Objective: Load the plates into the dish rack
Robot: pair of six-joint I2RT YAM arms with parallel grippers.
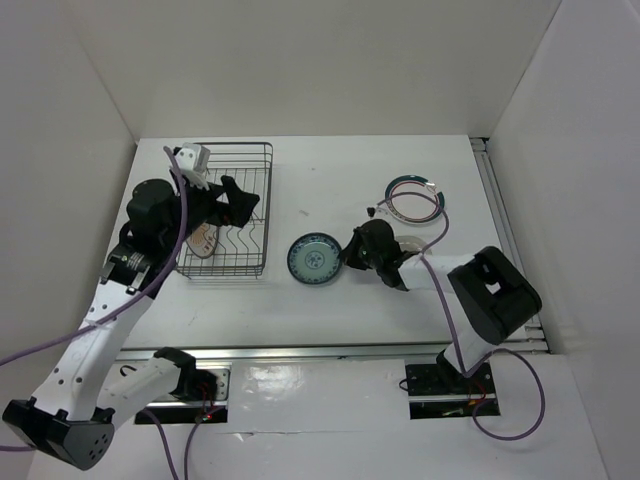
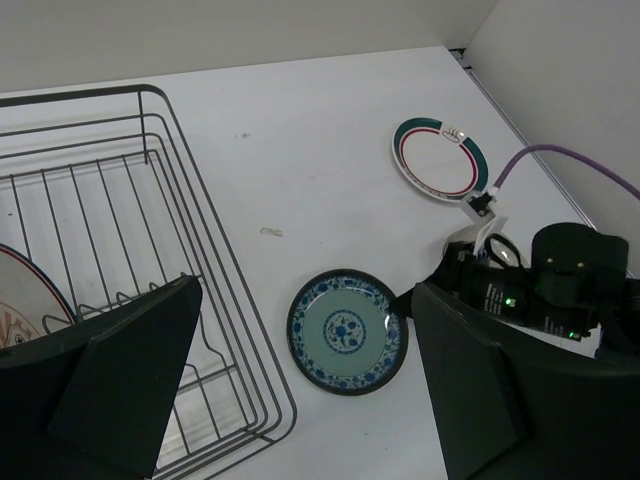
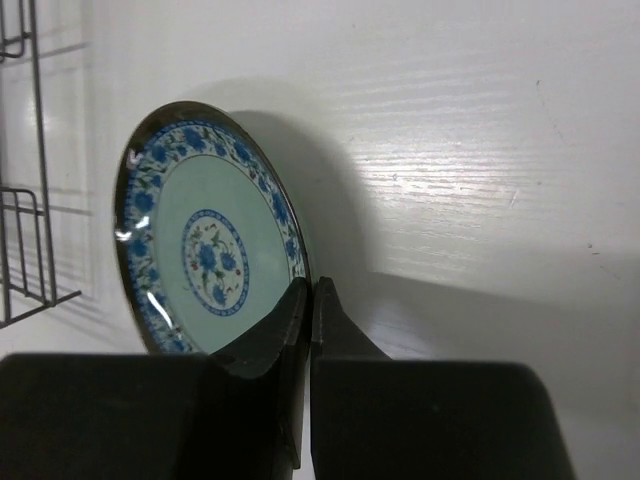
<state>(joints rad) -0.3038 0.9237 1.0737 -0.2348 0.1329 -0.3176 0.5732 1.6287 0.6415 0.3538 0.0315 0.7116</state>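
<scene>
Right gripper (image 3: 310, 292), at the centre of the top view, has its fingers clamped on the right rim of the blue plate (image 1: 313, 259), just right of the rack (image 1: 240, 145); whether the plate is lifted off the table (image 1: 330, 180) is unclear. Left gripper (image 1: 238, 203), fingers apart, hangs over the rack, where the white plate (image 1: 203, 240) sits at lower left. The green-ringed plate (image 1: 413, 197) lies at upper right.

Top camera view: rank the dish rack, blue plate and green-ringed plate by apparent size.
1. dish rack, clearly largest.
2. green-ringed plate and blue plate: these look nearly alike, so I will not rank them.
</scene>
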